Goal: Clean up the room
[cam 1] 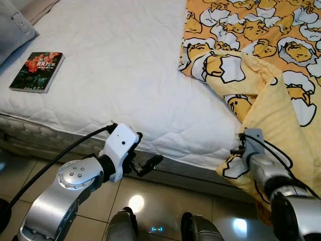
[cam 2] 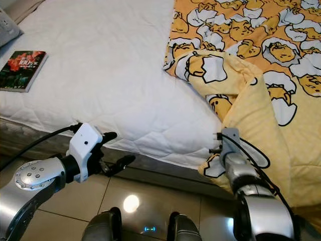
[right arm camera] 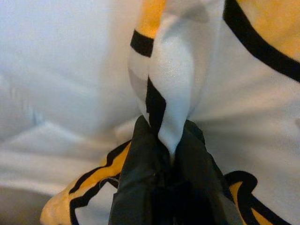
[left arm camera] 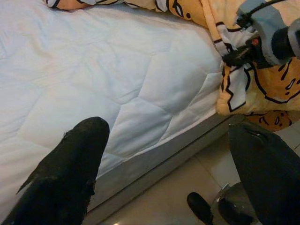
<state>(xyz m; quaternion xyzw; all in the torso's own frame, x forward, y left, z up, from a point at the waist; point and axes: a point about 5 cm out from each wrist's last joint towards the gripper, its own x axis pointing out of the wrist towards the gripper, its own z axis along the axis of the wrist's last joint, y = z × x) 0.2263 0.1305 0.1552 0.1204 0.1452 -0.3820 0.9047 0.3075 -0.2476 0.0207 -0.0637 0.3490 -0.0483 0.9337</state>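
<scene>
With the right tool [right arm camera: 161, 154] pinched on the hanging corner of the yellow egg-print blanket [cam 1: 261, 45] at the bed [cam 1: 125, 65] edge and the left tool [left arm camera: 164, 173] spread wide and empty, bed-making seems underway, likely calling for pulling it across the mattress.

One bed [cam 1: 115, 75] carries the things here, covered by one white quilted mattress pad. On it lies one book [cam 1: 37, 71], near the bed's left edge, and one yellow blanket [cam 1: 271, 60] printed with egg figures, spread over the bed's right side and hanging down past its front edge. One grey pillow [cam 1: 12, 27] sits at the far left corner. Two pincers are counted: one left pincer [cam 1: 148, 163] and one right pincer [cam 1: 236, 149], both by the front edge.
</scene>
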